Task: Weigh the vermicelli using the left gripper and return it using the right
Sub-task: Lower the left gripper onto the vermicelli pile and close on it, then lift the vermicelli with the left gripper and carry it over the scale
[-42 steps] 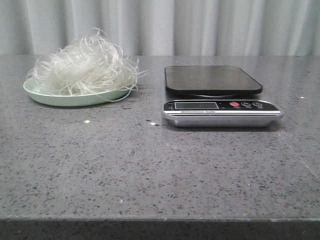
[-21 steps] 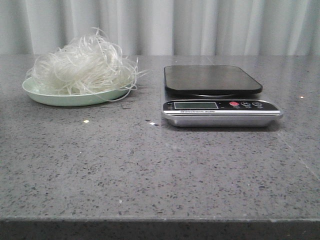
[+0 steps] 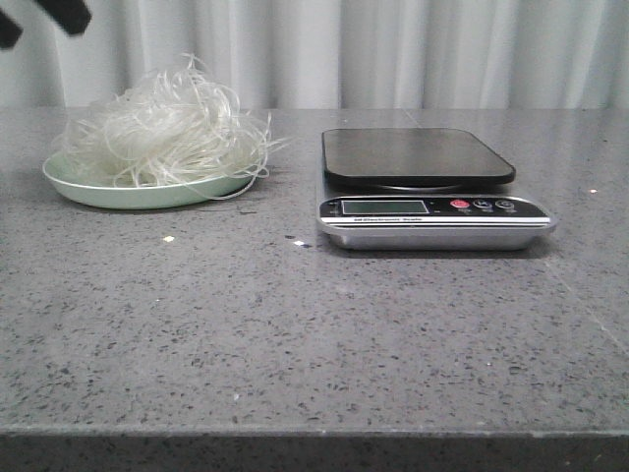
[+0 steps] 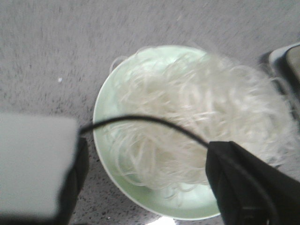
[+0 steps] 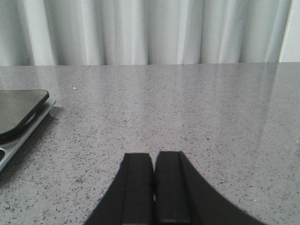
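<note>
The vermicelli [image 3: 162,133], a fluffy whitish tangle, lies heaped on a pale green plate [image 3: 147,195] at the back left of the table. My left gripper [image 3: 37,20] shows as two dark fingers at the top left corner, high above the plate's left side. In the left wrist view the gripper [image 4: 147,150] is open wide, looking down on the vermicelli [image 4: 197,117] and plate [image 4: 187,201], touching nothing. My right gripper [image 5: 153,159] is shut and empty, low over bare table to the right of the scale [image 5: 18,112].
A kitchen scale [image 3: 423,187] with a dark empty platform [image 3: 418,155] and a silver front panel stands at the back middle-right. A white curtain hangs behind the grey speckled table [image 3: 295,334]. A black cable [image 4: 140,119] crosses the left wrist view.
My left gripper's fingers have come into the top left corner of the front view, above the plate. The vermicelli, plate and scale stay where they were.
</note>
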You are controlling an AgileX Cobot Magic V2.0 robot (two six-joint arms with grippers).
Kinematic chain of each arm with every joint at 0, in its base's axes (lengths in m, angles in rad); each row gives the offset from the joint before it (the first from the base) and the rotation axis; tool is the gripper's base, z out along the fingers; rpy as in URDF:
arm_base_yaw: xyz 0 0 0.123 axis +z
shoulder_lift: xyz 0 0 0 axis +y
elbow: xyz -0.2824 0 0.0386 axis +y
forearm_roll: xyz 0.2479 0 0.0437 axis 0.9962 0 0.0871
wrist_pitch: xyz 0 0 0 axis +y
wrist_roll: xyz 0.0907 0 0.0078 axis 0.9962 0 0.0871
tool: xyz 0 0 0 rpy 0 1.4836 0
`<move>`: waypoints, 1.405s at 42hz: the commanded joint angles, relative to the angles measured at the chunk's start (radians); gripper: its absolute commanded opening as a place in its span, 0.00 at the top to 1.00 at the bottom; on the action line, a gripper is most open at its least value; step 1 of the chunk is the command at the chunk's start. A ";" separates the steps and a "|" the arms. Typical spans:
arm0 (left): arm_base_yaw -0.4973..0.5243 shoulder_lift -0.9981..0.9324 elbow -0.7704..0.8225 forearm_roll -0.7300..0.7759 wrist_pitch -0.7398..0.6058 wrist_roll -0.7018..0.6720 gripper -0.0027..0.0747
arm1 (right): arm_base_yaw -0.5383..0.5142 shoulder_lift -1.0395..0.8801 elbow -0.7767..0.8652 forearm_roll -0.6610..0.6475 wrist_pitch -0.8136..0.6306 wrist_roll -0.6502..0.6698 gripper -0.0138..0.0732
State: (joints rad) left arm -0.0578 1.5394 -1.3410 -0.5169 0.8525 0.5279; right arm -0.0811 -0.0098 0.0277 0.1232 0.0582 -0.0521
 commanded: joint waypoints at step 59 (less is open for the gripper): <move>-0.068 0.185 -0.220 -0.146 0.082 0.104 0.78 | -0.008 -0.017 -0.008 -0.003 -0.064 0.001 0.67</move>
State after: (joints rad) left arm -0.1187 1.7889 -1.4750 -0.6165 0.9215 0.6308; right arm -0.0811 -0.0098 0.0277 0.1232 0.0628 -0.0521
